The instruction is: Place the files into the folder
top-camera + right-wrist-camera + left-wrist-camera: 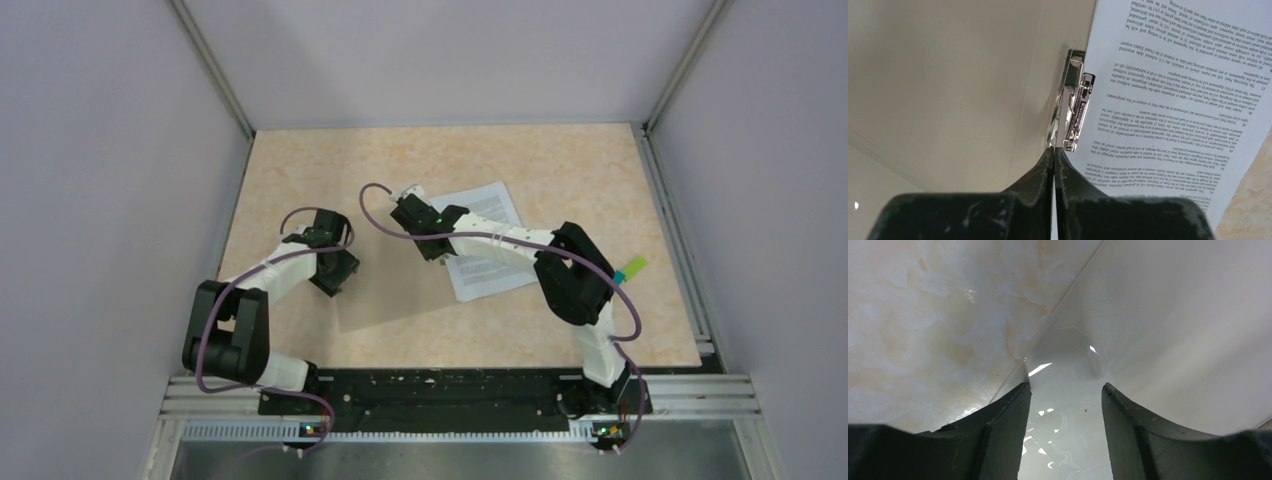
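Observation:
The folder (390, 295) lies open in the middle of the table, its light grey inside facing up. A printed white sheet of the files (490, 265) lies on its right half. In the right wrist view the sheet (1168, 90) sits right of a metal clip (1075, 110) at the folder's fold, with the bare folder panel (948, 85) on the left. My right gripper (408, 218) (1053, 149) is shut at the end of the clip's metal lever. My left gripper (335, 275) (1065, 387) is open, low over the folder's left corner (1173, 315), holding nothing.
A small lime-green item lies by the right arm's elbow. The beige marbled tabletop (560, 160) is ringed by grey walls and a metal rail along the near edge (450, 395).

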Controlling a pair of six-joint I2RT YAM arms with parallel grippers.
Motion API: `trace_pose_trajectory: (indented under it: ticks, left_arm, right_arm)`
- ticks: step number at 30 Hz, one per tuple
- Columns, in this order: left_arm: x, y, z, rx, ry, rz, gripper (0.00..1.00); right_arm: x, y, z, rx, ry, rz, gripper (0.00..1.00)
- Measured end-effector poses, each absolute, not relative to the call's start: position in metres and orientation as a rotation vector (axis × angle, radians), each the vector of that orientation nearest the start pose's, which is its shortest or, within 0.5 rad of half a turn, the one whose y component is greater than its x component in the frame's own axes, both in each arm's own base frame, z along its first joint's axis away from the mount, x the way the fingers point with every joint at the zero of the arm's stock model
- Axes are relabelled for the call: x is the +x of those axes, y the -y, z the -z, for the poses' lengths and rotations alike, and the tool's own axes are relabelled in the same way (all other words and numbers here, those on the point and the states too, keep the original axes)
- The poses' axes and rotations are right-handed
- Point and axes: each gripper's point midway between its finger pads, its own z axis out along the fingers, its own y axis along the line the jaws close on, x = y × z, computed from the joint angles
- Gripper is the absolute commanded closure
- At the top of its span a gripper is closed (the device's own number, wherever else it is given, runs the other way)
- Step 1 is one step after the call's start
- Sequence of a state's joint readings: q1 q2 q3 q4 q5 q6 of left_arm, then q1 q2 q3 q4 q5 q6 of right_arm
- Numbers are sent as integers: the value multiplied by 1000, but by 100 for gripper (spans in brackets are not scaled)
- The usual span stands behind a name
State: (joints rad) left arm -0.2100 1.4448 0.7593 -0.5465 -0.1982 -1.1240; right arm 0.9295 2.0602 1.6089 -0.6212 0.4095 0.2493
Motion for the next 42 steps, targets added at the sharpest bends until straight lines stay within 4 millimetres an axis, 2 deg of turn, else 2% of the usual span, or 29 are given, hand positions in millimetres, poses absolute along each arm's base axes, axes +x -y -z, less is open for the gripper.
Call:
trace_pose_trajectory:
  ticks: [29, 42]
  left_arm:
    - [275, 61, -21, -1266, -2458, 65, 40]
    - [275, 61, -21, -1266, -2458, 65, 40]
  right_arm:
    - [320, -329, -38, -611, -2390, 17, 100]
    - [321, -329, -36, -590, -2392, -20, 100]
